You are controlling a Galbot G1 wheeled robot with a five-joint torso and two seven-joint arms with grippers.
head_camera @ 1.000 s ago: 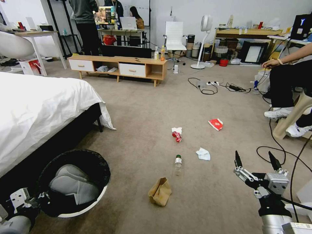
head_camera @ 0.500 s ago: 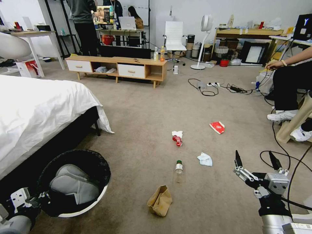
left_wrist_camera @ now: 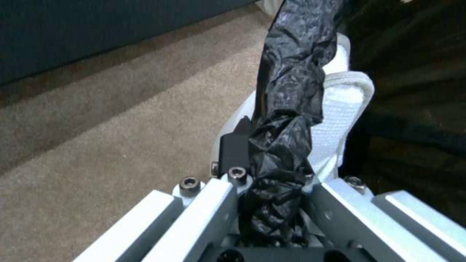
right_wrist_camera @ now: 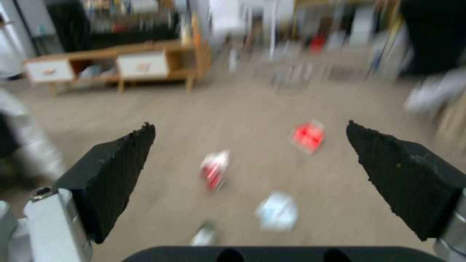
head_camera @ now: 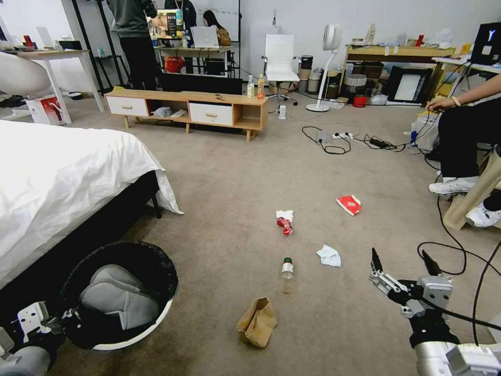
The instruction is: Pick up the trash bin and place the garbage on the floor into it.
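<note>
The left gripper (left_wrist_camera: 272, 174) is clenching the rim of the bin (head_camera: 151, 326) between its fingers, while the right gripper (head_camera: 402, 261) is hanging released, the bottle (head_camera: 287, 269) lying beyond its fingers.

Head view: high, looking forward and down over the floor (head_camera: 235, 172).
Left wrist view: tight on bin rim (left_wrist_camera: 335, 109).
Right wrist view: low, facing the same litter-strewn floor.

White bed (head_camera: 57, 177), wooden cabinet (head_camera: 188, 109)

Black-lined trash bin (head_camera: 136, 334); garbage (head_camera: 257, 322) on carpet
</note>
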